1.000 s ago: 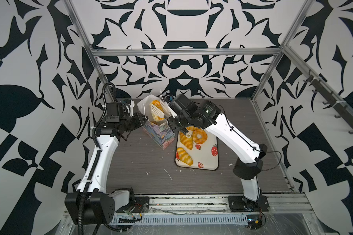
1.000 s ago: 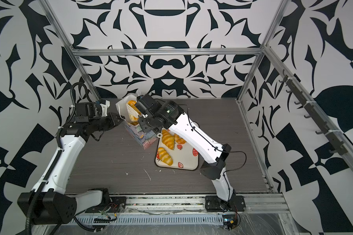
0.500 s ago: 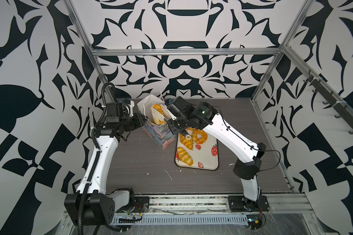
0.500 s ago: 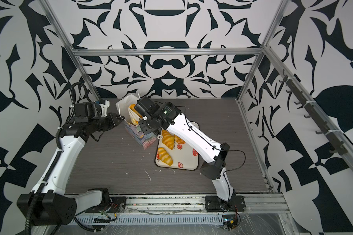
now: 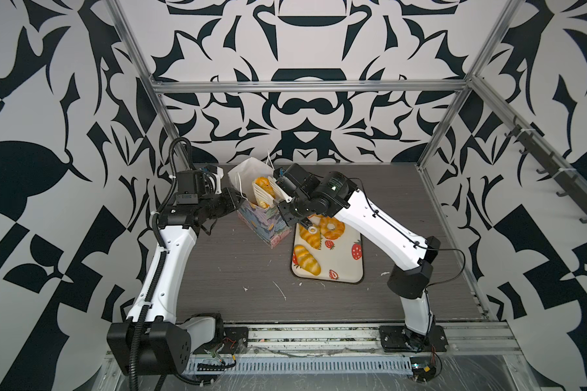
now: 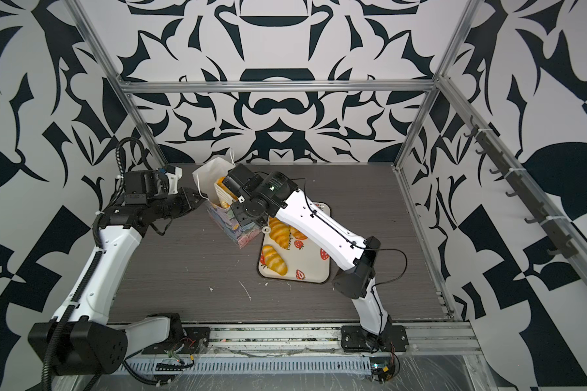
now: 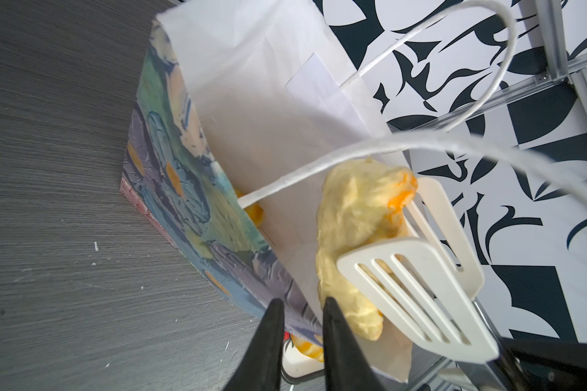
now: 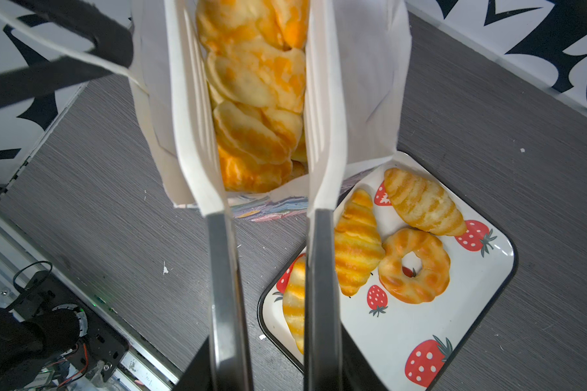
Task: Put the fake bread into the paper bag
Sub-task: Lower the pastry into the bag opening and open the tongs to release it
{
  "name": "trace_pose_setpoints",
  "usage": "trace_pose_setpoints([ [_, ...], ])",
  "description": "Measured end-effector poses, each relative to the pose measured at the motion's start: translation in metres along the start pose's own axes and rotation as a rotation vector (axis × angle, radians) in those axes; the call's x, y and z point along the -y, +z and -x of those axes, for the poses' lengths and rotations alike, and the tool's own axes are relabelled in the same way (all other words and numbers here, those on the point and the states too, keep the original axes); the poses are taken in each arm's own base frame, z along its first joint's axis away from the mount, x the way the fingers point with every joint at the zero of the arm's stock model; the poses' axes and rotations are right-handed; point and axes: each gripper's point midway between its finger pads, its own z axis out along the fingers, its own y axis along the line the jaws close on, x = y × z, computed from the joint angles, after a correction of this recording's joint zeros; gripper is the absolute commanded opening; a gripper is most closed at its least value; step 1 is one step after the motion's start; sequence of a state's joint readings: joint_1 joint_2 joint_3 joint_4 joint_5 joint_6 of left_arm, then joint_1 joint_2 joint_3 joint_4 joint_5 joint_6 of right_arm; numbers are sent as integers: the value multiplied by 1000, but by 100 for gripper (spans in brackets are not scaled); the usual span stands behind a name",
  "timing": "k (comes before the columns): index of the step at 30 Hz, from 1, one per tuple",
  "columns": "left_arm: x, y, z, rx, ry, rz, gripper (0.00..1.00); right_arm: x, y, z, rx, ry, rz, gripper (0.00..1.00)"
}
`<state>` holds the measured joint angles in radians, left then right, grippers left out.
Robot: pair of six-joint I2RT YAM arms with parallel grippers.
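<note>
The left claw (image 7: 300, 345) is part open beside the thin wall of the paper bag (image 7: 190, 182), near its rim. The right claw (image 5: 290, 214) squeezes white tongs (image 7: 434, 270). 1 pastry (image 7: 360, 216) sits between the 2 blades at the mouth of the bag, and it seems not yet fully down inside. In both top views the bag stands at 10 o'clock from the tray (image 5: 343, 267), where 4 more pastries wait, 1 of them a doughnut (image 8: 414, 265).

The dangers, as I judge them:
- If the blades spread now, the pastry may catch on the rim and roll out onto the table.
- A cord handle (image 7: 353, 149) crosses just above the pastry. The tongs could hook it on the way out and pull the bag over.
- The paper is weak, so the left pinch may slip or tear it. Then the bag could fall toward the tray at 4 o'clock.
</note>
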<state>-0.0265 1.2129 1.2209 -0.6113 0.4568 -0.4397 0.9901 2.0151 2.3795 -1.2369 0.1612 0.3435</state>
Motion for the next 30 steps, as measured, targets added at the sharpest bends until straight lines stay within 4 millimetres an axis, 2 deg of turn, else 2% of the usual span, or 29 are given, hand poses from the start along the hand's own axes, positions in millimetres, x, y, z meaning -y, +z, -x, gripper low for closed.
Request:
trace_pose_setpoints([
  [13, -1, 0, -1, -5, -3, 2, 25, 1, 0, 1, 3, -7, -8, 52],
  [30, -1, 0, -1, -5, -4, 3, 25, 7, -1, 3, 17, -14, -42, 56],
])
